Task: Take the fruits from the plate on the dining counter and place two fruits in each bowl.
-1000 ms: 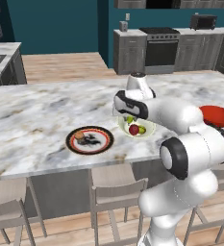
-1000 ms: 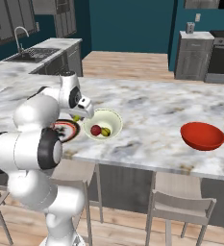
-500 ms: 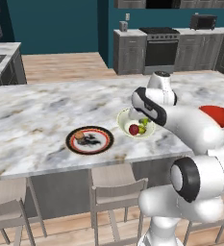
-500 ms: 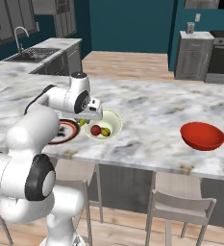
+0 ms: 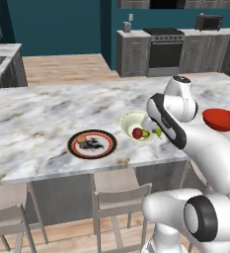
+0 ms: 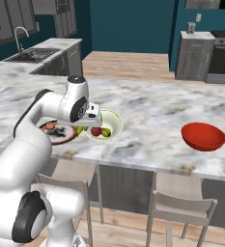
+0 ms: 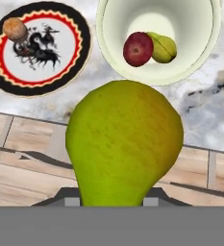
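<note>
Jaws clamp the green pear [image 7: 124,144] above the dining counter's [image 5: 47,111] near edge, beside the cream-white bowl [image 7: 200,43].

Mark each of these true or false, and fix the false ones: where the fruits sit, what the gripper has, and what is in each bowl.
1. The gripper is shut on the green pear. True.
2. The cream-white bowl holds two fruits. True: the dark red fruit and the yellow-green fruit.
3. The plate has no fruit on it. False: the tan-orange fruit lies on it.
4. The red bowl already holds a fruit. False: nothing lies in it.
5. The plate sits right of the cream-white bowl in the left base view. False: left of it.
</note>
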Robot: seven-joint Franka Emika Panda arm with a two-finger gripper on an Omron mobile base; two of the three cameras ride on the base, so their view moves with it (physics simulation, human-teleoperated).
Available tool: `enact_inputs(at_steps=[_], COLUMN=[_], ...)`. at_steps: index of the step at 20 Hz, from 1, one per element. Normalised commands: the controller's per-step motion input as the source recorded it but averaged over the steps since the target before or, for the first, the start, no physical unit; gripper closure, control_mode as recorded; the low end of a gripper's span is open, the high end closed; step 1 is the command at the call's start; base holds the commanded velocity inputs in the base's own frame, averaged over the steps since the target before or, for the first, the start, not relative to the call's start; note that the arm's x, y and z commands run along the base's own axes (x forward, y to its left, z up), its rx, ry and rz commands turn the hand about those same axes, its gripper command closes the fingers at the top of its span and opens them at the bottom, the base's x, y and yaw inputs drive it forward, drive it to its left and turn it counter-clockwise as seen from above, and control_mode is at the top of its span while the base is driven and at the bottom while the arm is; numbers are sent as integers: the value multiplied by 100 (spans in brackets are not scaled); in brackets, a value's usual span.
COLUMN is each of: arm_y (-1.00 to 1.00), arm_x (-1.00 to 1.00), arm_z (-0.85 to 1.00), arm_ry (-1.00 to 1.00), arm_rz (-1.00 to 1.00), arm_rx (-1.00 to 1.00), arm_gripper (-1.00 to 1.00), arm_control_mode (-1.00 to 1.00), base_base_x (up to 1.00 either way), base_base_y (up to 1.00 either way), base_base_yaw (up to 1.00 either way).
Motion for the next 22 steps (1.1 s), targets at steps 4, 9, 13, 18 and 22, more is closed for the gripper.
enact_inputs(at_steps=[4, 9, 13, 18, 22], arm_y=[-7, -4, 0, -1, 0], arm_x=[-23, -19, -34, -31, 0], arm_z=[7, 0, 0, 0, 0], arm_ry=[0, 0, 0, -1, 0], arm_rz=[-2, -4, -16, -8, 0], arm_rx=[0, 0, 0, 0, 0], arm_gripper=[100, 100, 100, 100, 100], arm_control_mode=[-100, -100, -100, -100, 100], base_base_x=[0, 0, 0, 0, -47], base_base_y=[0, 0, 0, 0, -73], base_base_yaw=[0, 0, 0, 0, 0])
